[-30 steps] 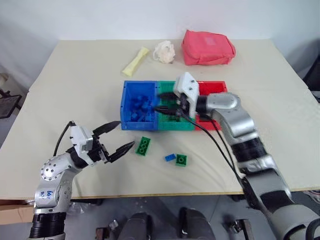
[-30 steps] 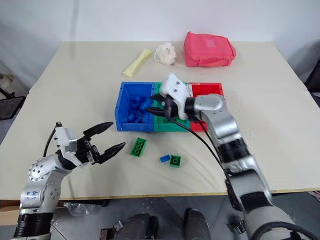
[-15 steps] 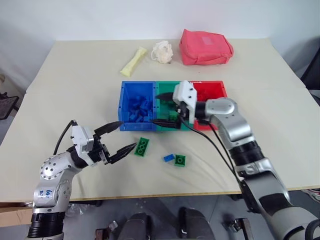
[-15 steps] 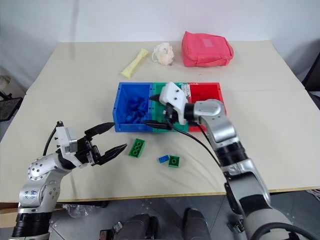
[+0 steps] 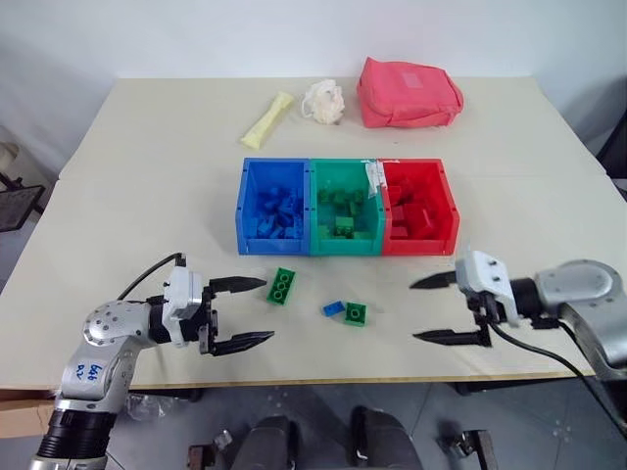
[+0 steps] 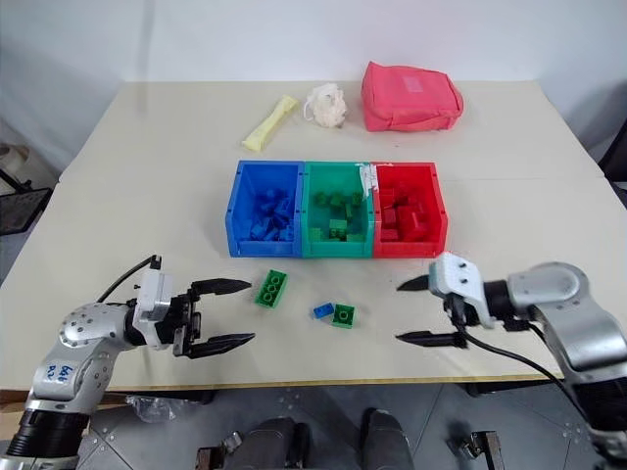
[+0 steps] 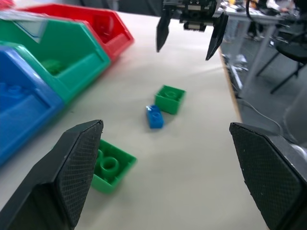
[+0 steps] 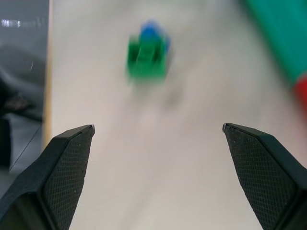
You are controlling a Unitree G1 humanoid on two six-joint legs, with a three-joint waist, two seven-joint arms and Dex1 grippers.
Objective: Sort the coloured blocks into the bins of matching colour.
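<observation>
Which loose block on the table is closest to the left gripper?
The long green block, just beyond the left gripper; the small blue block and square green block lie farther right.

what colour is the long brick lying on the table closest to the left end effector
Green: the long brick shows best in the left eye view.

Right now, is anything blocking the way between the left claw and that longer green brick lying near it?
Nothing visible is. The open left gripper faces the long green brick across bare table. The small blue brick and square green brick lie beyond it.
</observation>
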